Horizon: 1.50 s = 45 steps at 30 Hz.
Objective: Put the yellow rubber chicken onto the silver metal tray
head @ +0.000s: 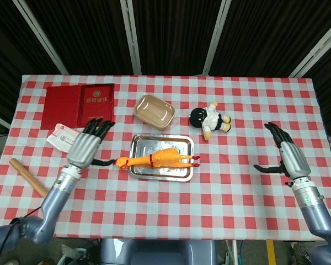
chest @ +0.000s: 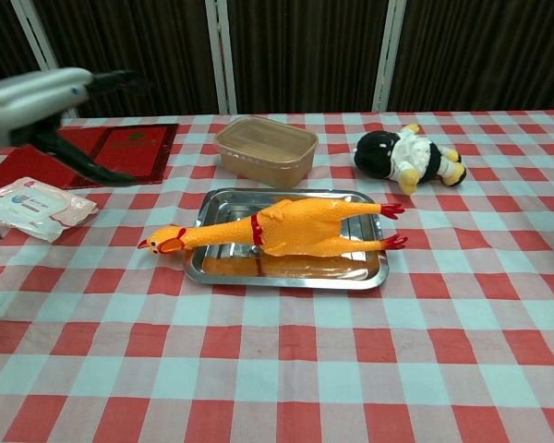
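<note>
On the silver metal tray (head: 161,172) lies the yellow rubber chicken (head: 157,159), head overhanging; left hand (head: 87,144) spread, empty — placement looks done, only retreat remains.

the chicken (head: 157,158) lies on the tray (head: 176,172), its head past the left rim. behind the tray is a container (head: 154,111); my left hand (head: 87,143) is left of the tray, my right hand (head: 287,154) far right.

Left robot hand (head: 87,144) raised over the counter's left side, empty, fingers straight and spread, pointing away from the body, thumb angled inward; grey forearm slanting down toward the lower left corner. Right robot hand (head: 288,154) at the far right, likewise empty, fingers extended and apart, thumb jutting leftward, wrist and forearm trailing to the lower right.
</note>
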Each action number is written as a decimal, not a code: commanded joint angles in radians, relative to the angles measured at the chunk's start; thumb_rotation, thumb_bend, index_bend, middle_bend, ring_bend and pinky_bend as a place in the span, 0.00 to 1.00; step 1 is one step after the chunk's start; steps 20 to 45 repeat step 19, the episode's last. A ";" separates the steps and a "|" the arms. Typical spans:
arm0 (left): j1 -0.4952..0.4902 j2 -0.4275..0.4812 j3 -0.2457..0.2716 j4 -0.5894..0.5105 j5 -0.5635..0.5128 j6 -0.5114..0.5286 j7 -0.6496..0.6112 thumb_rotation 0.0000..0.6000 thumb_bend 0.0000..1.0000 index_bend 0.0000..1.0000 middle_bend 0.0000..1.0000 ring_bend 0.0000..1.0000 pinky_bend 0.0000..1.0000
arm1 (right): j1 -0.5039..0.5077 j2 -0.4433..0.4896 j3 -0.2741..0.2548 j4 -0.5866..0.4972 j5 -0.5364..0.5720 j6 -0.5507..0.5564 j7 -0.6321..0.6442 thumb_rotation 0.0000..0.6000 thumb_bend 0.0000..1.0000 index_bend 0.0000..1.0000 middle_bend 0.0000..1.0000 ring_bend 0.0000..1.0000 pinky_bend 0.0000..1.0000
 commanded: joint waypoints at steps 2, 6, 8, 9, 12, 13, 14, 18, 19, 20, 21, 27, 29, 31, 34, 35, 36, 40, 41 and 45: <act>0.134 0.112 0.056 -0.096 0.041 0.143 -0.062 1.00 0.03 0.10 0.08 0.00 0.00 | -0.032 -0.034 -0.027 0.066 -0.025 0.070 -0.100 1.00 0.09 0.00 0.00 0.01 0.06; 0.220 0.175 0.109 -0.115 0.108 0.230 -0.114 1.00 0.03 0.11 0.09 0.00 0.00 | -0.060 -0.062 -0.058 0.133 -0.092 0.141 -0.162 1.00 0.09 0.00 0.00 0.00 0.04; 0.252 0.197 0.132 -0.114 0.132 0.258 -0.127 1.00 0.03 0.11 0.09 0.00 0.00 | -0.079 -0.080 -0.069 0.158 -0.121 0.192 -0.202 1.00 0.09 0.00 0.00 0.00 0.04; 0.276 0.212 0.147 -0.113 0.145 0.277 -0.139 1.00 0.03 0.12 0.09 0.00 0.00 | -0.094 -0.094 -0.076 0.169 -0.139 0.229 -0.224 1.00 0.09 0.00 0.00 0.00 0.04; 0.329 0.239 0.174 -0.106 0.178 0.315 -0.189 1.00 0.03 0.12 0.09 0.00 0.00 | -0.133 -0.120 -0.096 0.178 -0.173 0.295 -0.256 1.00 0.09 0.00 0.00 0.00 0.03; 0.343 0.245 0.182 -0.103 0.187 0.321 -0.200 1.00 0.03 0.12 0.09 0.00 0.00 | -0.144 -0.123 -0.104 0.175 -0.179 0.307 -0.265 1.00 0.09 0.00 0.00 0.00 0.03; 0.355 0.249 0.189 -0.100 0.196 0.326 -0.209 1.00 0.03 0.12 0.09 0.00 0.00 | -0.153 -0.125 -0.110 0.171 -0.185 0.317 -0.272 1.00 0.09 0.00 0.00 0.00 0.03; 0.412 0.263 0.227 -0.084 0.231 0.347 -0.250 1.00 0.03 0.12 0.09 0.00 0.00 | -0.212 -0.131 -0.136 0.134 -0.204 0.386 -0.312 1.00 0.09 0.00 0.00 0.00 0.03; 0.416 0.264 0.228 -0.082 0.236 0.347 -0.254 1.00 0.03 0.12 0.10 0.00 0.00 | -0.217 -0.132 -0.137 0.130 -0.206 0.393 -0.318 1.00 0.09 0.00 0.00 0.00 0.03; 0.416 0.264 0.228 -0.082 0.236 0.347 -0.254 1.00 0.03 0.12 0.10 0.00 0.00 | -0.217 -0.132 -0.137 0.130 -0.206 0.393 -0.318 1.00 0.09 0.00 0.00 0.00 0.03; 0.416 0.264 0.228 -0.082 0.236 0.347 -0.254 1.00 0.03 0.12 0.10 0.00 0.00 | -0.217 -0.132 -0.137 0.130 -0.206 0.393 -0.318 1.00 0.09 0.00 0.00 0.00 0.03; 0.416 0.264 0.228 -0.082 0.236 0.347 -0.254 1.00 0.03 0.12 0.10 0.00 0.00 | -0.217 -0.132 -0.137 0.130 -0.206 0.393 -0.318 1.00 0.09 0.00 0.00 0.00 0.03; 0.416 0.264 0.228 -0.082 0.236 0.347 -0.254 1.00 0.03 0.12 0.10 0.00 0.00 | -0.217 -0.132 -0.137 0.130 -0.206 0.393 -0.318 1.00 0.09 0.00 0.00 0.00 0.03; 0.416 0.264 0.228 -0.082 0.236 0.347 -0.254 1.00 0.03 0.12 0.10 0.00 0.00 | -0.217 -0.132 -0.137 0.130 -0.206 0.393 -0.318 1.00 0.09 0.00 0.00 0.00 0.03; 0.416 0.264 0.228 -0.082 0.236 0.347 -0.254 1.00 0.03 0.12 0.10 0.00 0.00 | -0.217 -0.132 -0.137 0.130 -0.206 0.393 -0.318 1.00 0.09 0.00 0.00 0.00 0.03; 0.416 0.264 0.228 -0.082 0.236 0.347 -0.254 1.00 0.03 0.12 0.10 0.00 0.00 | -0.217 -0.132 -0.137 0.130 -0.206 0.393 -0.318 1.00 0.09 0.00 0.00 0.00 0.03; 0.416 0.264 0.228 -0.082 0.236 0.347 -0.254 1.00 0.03 0.12 0.10 0.00 0.00 | -0.217 -0.132 -0.137 0.130 -0.206 0.393 -0.318 1.00 0.09 0.00 0.00 0.00 0.03; 0.416 0.264 0.228 -0.082 0.236 0.347 -0.254 1.00 0.03 0.12 0.10 0.00 0.00 | -0.217 -0.132 -0.137 0.130 -0.206 0.393 -0.318 1.00 0.09 0.00 0.00 0.00 0.03; 0.416 0.264 0.228 -0.082 0.236 0.347 -0.254 1.00 0.03 0.12 0.10 0.00 0.00 | -0.217 -0.132 -0.137 0.130 -0.206 0.393 -0.318 1.00 0.09 0.00 0.00 0.00 0.03; 0.416 0.264 0.228 -0.082 0.236 0.347 -0.254 1.00 0.03 0.12 0.10 0.00 0.00 | -0.217 -0.132 -0.137 0.130 -0.206 0.393 -0.318 1.00 0.09 0.00 0.00 0.00 0.03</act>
